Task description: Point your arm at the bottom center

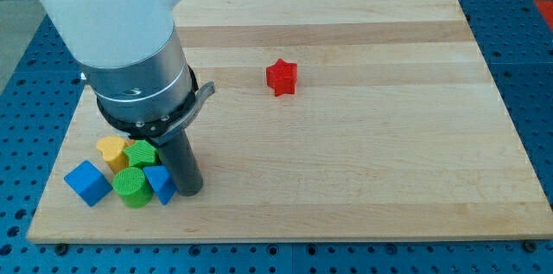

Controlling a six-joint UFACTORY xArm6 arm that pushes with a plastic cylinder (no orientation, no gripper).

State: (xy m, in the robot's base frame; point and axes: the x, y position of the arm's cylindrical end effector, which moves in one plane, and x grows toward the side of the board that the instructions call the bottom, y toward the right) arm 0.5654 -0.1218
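My arm comes down from the view's top left and ends in a dark rod whose tip [189, 191] rests on the wooden board [363, 136] near the bottom left. The tip touches or nearly touches a small blue block [161, 183] on its left. Beside that lie a green cylinder [131, 187], a green block [141, 154], a yellow heart-like block [111, 149] and a blue cube [87, 182]. A red star block [281, 77] lies alone near the board's upper middle, far to the right and above the tip.
The board's bottom edge [285, 232] runs just below the tip. A blue perforated table [536, 66] surrounds the board. The arm's wide grey body [138, 66] hides part of the board's upper left.
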